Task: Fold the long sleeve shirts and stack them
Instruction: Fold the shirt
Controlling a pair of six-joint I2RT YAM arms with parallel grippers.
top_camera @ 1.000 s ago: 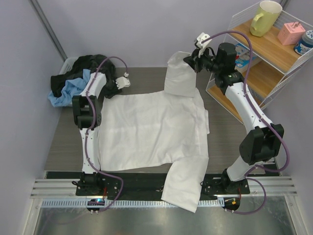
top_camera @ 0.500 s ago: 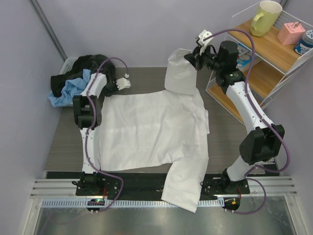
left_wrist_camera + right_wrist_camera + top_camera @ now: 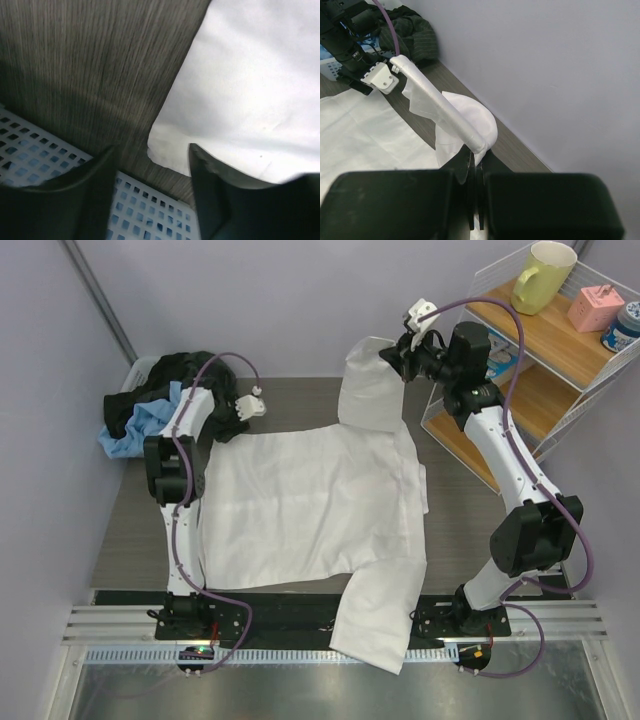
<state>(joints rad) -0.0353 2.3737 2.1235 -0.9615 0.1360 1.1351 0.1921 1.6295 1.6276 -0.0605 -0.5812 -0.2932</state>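
One white shirt [image 3: 300,500] is lying spread just beside the basket [image 3: 30,150]. Well apart from the basket, the right gripper [image 3: 392,355] is pinching its raised sleeve [image 3: 368,395]. The left gripper [image 3: 250,405] is hovering open beside the basket. The sleeve probably wants carrying taut across the body.

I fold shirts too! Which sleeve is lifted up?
The far sleeve, pinched by the right gripper; the near sleeve lies unheld.
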